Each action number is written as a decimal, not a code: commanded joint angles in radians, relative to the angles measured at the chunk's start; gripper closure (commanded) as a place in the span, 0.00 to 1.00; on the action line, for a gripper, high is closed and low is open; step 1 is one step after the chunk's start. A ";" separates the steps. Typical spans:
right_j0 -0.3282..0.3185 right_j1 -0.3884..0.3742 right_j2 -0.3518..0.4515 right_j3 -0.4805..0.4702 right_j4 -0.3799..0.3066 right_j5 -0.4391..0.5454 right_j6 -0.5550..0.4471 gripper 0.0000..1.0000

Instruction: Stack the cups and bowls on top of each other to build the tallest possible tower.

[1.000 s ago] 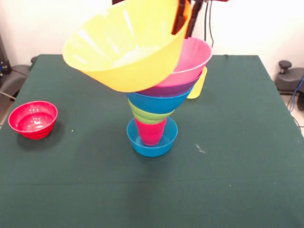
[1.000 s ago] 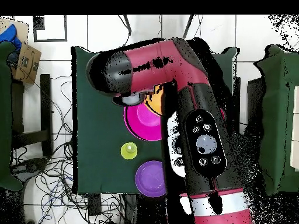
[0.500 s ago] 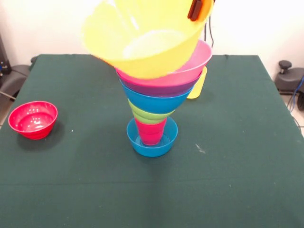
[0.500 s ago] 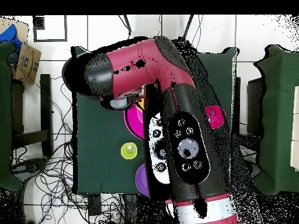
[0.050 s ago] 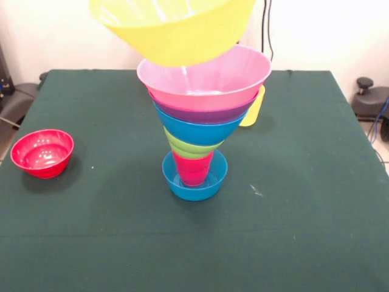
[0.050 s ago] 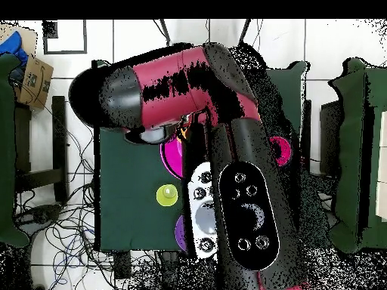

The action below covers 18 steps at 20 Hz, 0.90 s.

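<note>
The tower stands mid-table: a small blue bowl (image 5: 194, 181) as base, a red cup (image 5: 193, 168) in it, then a lime green bowl (image 5: 189, 148), a blue bowl (image 5: 197, 129), a purple bowl (image 5: 203, 114) and a large pink bowl (image 5: 203, 76) on top. The large yellow bowl (image 5: 173, 27) hangs level in the air just above the pink one, apart from it. Its rim is cut by the top edge and the gripper does not show there. In the overhead view the arm (image 6: 189, 98) covers the tower except a slice of the pink bowl (image 6: 171, 157).
A yellow cup (image 5: 254, 108) stands upright behind the tower, seen from above as yellow cup (image 6: 167, 195). A small red bowl (image 5: 42, 152) sits near the table's left edge. Another purple bowl (image 6: 183, 232) lies near the robot's side of the table.
The yellow bowl has risen, shifted left and levelled out, now apart from the pink bowl. The gripper seen on its rim has left the front view. The arm swung left overhead.
</note>
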 commanded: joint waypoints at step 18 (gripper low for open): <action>0.101 -0.115 -0.151 0.264 0.030 -0.144 0.159 1.00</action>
